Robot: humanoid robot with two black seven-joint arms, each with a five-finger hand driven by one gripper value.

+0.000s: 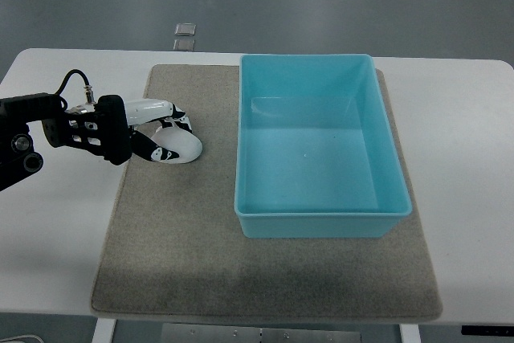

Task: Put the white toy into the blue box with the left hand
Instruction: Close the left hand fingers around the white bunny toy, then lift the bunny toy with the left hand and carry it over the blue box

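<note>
The left hand [148,130] reaches in over the left edge of the grey mat [201,271] on the table [466,198], and its fingers [165,114] are curled around the white toy [181,148], which seems to rest on the mat near its back left corner. The blue box [321,213] stands empty at the right side of the mat, apart from the toy. So the grasp looks almost made; lifting, carrying and releasing are not yet done.

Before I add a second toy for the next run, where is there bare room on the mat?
The mat is bare along its near edge, in front of the blue box, and below the left hand. Crowded: the far left, around the white toy.
</note>
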